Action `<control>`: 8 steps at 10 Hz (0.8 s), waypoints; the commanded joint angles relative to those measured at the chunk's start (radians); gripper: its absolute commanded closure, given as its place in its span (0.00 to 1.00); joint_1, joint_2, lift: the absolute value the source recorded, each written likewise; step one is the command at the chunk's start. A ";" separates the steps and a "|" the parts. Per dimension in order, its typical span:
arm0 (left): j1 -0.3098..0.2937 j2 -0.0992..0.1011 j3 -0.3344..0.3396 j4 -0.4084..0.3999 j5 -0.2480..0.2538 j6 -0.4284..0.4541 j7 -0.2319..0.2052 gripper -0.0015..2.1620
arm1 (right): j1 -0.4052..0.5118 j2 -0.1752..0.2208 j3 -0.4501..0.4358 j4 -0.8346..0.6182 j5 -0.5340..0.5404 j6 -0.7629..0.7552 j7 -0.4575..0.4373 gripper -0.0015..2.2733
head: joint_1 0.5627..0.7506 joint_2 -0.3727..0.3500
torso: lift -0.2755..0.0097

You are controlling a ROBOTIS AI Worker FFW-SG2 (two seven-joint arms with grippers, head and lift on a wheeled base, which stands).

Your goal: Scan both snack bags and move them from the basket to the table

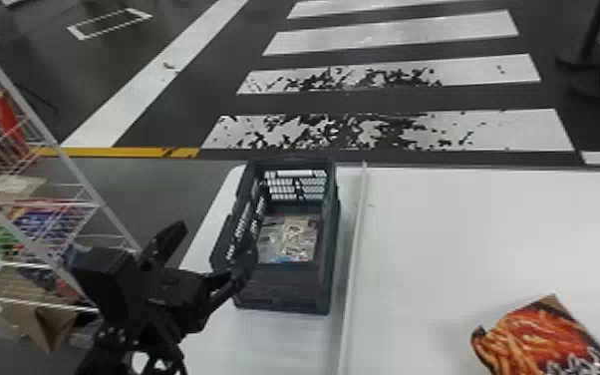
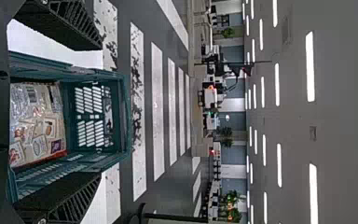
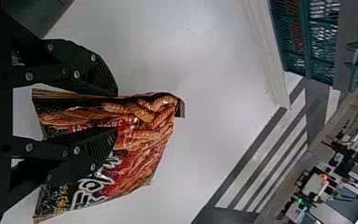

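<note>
Across the head view's top we see dark, white-striped floor point(image 1: 184, 104), with a wire rack point(image 1: 82, 177) at left and a white desk point(image 1: 438, 239) lower right. Strip lights point(image 2: 310, 65) line the ceiling point(image 2: 345, 112) at right in our left wrist view.

Bag point(image 3: 144, 135) between the end effector's fingers, which are closing
One finger crosses the bag's face; beyond the fingertips stretches worktop point(image 3: 214, 93), with the basket point(image 3: 294, 42) farther off.

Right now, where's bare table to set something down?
Widest: the white tabletop between the raised white strip and the red-and-black snack bag, and beyond that bag. Smaller: just nearside of the dark teal plastic basket. Crowded: basket's left side, left gripper there; snack bag, right gripper at it.
</note>
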 commanded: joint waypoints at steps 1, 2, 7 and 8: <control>-0.003 -0.002 -0.002 0.005 0.007 0.002 -0.003 0.01 | 0.009 -0.003 -0.007 -0.014 -0.003 -0.067 -0.013 0.99 | 0.70 0.91 | 0.62; -0.003 -0.002 -0.002 0.005 0.010 0.002 -0.006 0.01 | 0.014 -0.003 -0.022 -0.026 -0.036 -0.098 -0.024 0.99 | 0.70 0.91 | 0.62; -0.008 -0.007 -0.018 0.005 0.010 0.002 -0.011 0.01 | 0.020 0.100 -0.240 -0.218 -0.447 -0.098 0.033 0.99 | 0.70 0.86 | 0.62; -0.010 -0.008 -0.019 0.003 0.009 0.002 -0.011 0.01 | 0.020 0.132 -0.309 -0.247 -0.586 -0.076 0.054 0.99 | 0.70 0.84 | 0.62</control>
